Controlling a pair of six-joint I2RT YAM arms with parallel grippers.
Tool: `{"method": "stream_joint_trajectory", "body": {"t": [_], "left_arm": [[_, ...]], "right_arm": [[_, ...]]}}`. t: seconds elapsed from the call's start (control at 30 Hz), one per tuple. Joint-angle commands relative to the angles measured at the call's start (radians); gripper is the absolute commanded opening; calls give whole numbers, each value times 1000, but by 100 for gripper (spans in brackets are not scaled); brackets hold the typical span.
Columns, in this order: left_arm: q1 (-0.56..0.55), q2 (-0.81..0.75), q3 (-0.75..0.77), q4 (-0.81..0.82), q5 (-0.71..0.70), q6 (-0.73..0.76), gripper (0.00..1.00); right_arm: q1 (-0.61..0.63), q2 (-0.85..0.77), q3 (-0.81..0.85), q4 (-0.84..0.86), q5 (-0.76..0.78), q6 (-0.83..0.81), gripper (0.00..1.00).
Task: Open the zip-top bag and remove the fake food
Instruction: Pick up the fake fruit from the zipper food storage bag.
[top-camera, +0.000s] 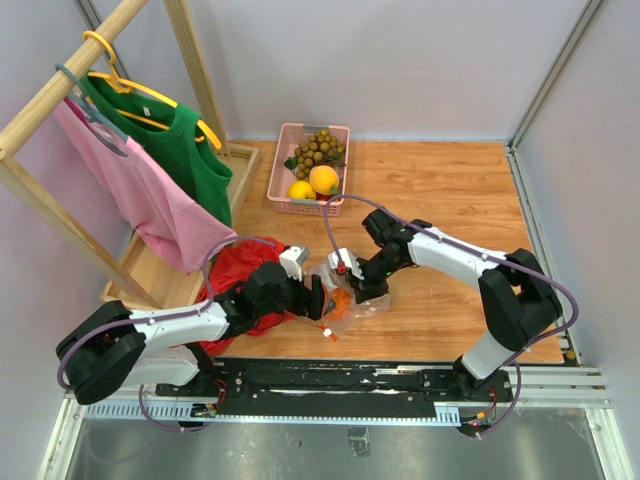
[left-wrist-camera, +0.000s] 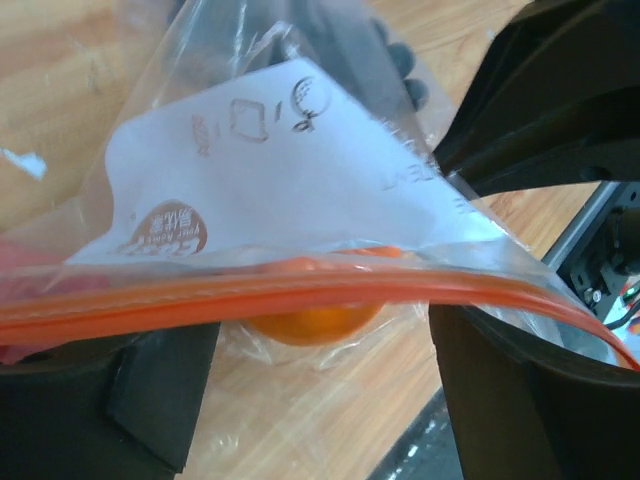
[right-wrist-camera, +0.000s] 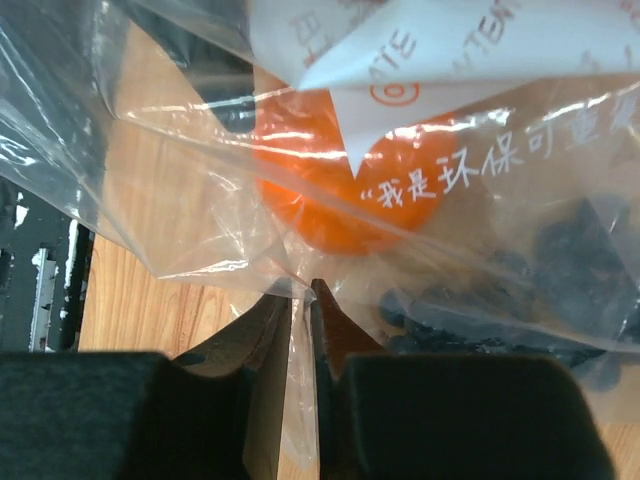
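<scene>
Clamping down with the right gripper (right-wrist-camera: 302, 300), jaws all but closed on a thin fold of the zip-top bag (right-wrist-camera: 180, 190). Just ahead of those fingertips, inside the film: an orange fruit (right-wrist-camera: 320, 200), and off to its right a dark purple bunch (right-wrist-camera: 560, 260). Over to the left gripper (left-wrist-camera: 320, 380): spread wide, gripping nothing. Across the tips of its two fingers (left-wrist-camera: 150, 390), the orange-red zip strip (left-wrist-camera: 250, 290). Right behind the strip, between the jaws, that orange fruit again. From above: both grippers nose to nose over the wooden table (top-camera: 450, 200), with the bag between them and a red cloth (top-camera: 235, 265) back behind the left one. Well beyond both, in the pink basket (top-camera: 283, 170): tan bunch (top-camera: 320, 150), lemon (top-camera: 301, 190), yellow-orange fruit (top-camera: 324, 179).
</scene>
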Motion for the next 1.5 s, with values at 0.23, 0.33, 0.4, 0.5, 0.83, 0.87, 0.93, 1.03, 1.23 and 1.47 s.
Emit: {"method": "stream_joint_trajectory", "body": {"t": [0.23, 0.33, 0.4, 0.5, 0.83, 0.87, 0.93, 1.03, 1.23, 1.47], "left_arm": [[-21, -168, -120, 222, -42, 321, 99], [-21, -166, -162, 257, 40, 367, 98], [-21, -152, -167, 263, 81, 421, 94], [-31, -139, -172, 269, 134, 581, 89], [-33, -20, -123, 263, 117, 840, 87], [-33, -4, -120, 282, 111, 845, 87], [-33, 25, -120, 319, 91, 848, 88], [-33, 69, -108, 367, 76, 843, 88], [-33, 161, -64, 426, 77, 819, 89], [-33, 263, -14, 428, 140, 801, 86]], "right_arm": [[-19, -70, -8, -85, -139, -99, 25], [-26, -71, -14, -85, -135, -101, 28], [-25, -66, -14, -84, -132, -101, 29], [-25, -43, 0, -85, -122, -100, 29], [-24, 61, 110, -91, -64, 24, 26], [-24, 65, 118, -88, -62, 41, 25], [-23, 66, 116, -67, -56, 74, 21], [-9, 73, 98, -33, -22, 120, 15], [5, 101, 95, 8, 43, 170, 10], [6, 143, 127, 25, 65, 206, 13]]}}
